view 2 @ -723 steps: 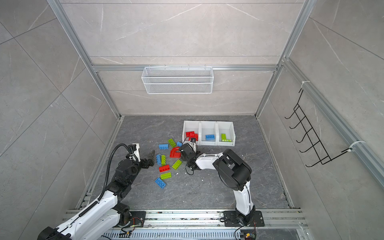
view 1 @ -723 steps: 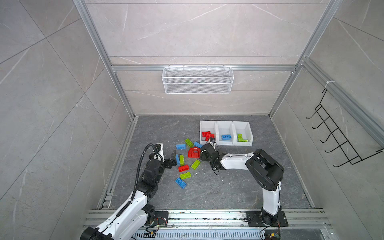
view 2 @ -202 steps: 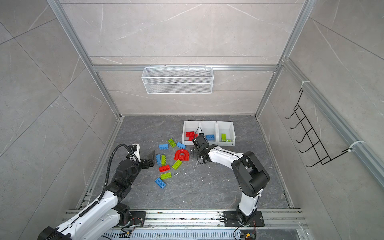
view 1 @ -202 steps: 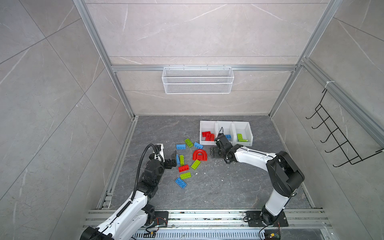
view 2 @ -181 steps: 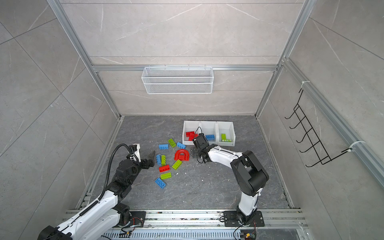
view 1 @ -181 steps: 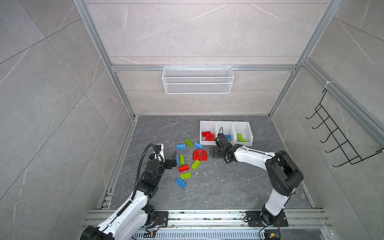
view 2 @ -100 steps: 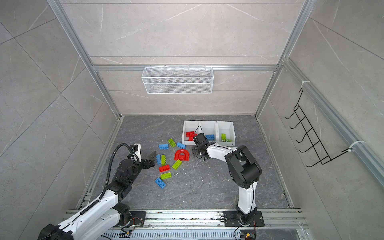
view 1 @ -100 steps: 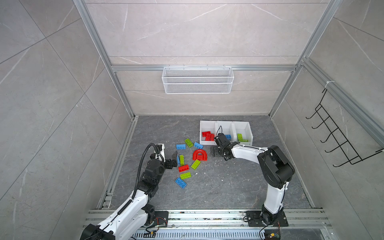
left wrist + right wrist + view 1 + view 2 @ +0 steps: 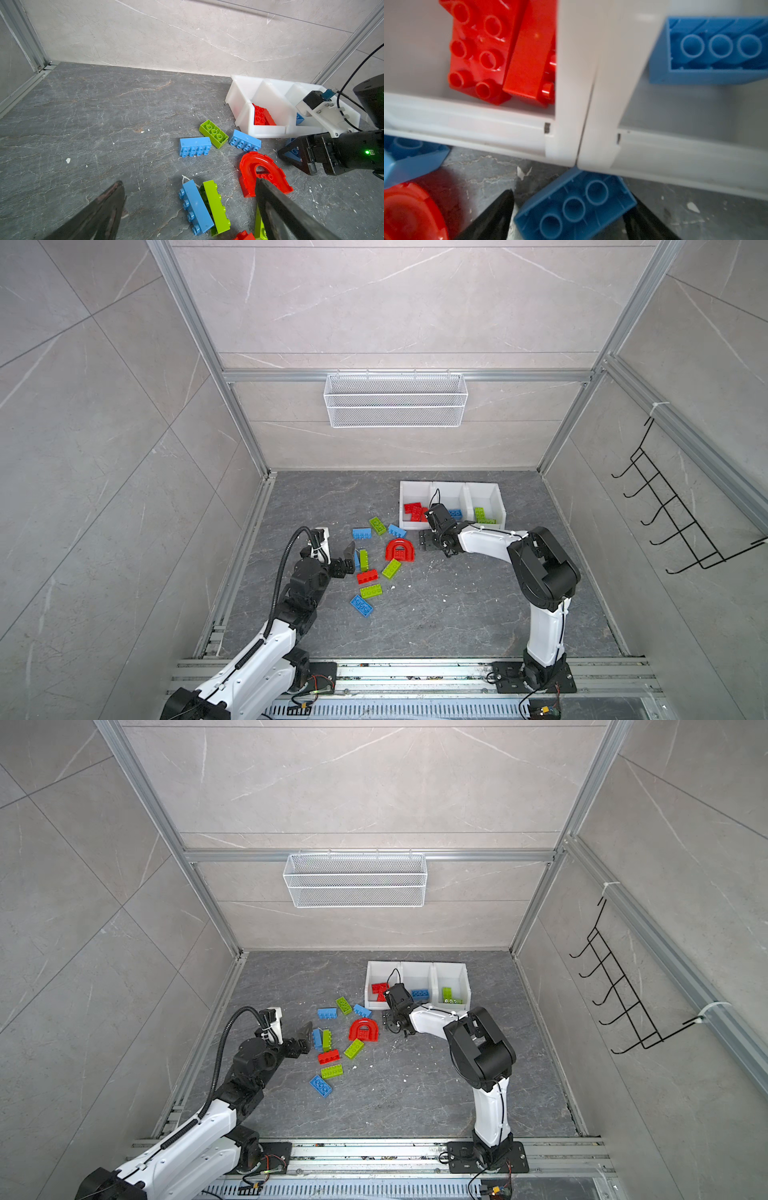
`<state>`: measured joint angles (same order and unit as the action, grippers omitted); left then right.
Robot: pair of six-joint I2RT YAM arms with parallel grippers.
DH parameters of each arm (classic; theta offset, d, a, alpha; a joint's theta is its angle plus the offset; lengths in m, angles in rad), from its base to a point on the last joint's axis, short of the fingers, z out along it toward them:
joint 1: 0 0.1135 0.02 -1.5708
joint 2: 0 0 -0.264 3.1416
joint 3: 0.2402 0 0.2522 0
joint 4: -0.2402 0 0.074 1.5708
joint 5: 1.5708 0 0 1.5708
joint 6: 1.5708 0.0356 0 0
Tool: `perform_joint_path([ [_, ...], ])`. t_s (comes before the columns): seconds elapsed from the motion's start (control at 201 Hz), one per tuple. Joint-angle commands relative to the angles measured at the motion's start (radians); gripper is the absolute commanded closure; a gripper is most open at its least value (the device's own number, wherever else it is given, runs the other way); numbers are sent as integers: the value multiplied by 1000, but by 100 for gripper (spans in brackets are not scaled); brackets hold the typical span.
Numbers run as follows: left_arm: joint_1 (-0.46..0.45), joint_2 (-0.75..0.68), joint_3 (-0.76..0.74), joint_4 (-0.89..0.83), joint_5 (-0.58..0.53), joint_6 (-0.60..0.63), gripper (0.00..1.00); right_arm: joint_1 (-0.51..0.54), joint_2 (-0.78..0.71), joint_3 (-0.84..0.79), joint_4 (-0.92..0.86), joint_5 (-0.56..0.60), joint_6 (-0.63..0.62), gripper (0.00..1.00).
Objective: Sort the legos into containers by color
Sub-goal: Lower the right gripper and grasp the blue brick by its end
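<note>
Left claw [image 9: 189, 181] gapes empty; right claw [image 9: 571, 197] straddles 1 blue brick [image 9: 574, 206] by the containers [image 9: 488, 124], grip unclear.

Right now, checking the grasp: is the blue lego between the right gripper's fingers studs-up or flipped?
Flipped: the blue lego shows its hollow underside with three round tubes, no studs.

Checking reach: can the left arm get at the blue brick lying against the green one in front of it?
Probably yes. The left gripper is open and the blue brick lies just ahead of it, nothing over it. The green brick touching its side may crowd one finger.
</note>
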<state>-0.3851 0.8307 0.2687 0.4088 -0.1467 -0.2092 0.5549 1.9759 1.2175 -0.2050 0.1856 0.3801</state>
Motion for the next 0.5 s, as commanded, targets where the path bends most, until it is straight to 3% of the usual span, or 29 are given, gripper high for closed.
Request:
perform_joint_path([
  [0.0,7,-13,7,41,10,10,0,-2,19,0,7,-14,-14,20],
  [0.259,7,-10,12,38,14,10,0,-1,-65,-76,2,-6,-41,30],
  [0.493,8,-25,9,27,3,16,0,-5,-224,-224,-41,-26,-1,27],
])
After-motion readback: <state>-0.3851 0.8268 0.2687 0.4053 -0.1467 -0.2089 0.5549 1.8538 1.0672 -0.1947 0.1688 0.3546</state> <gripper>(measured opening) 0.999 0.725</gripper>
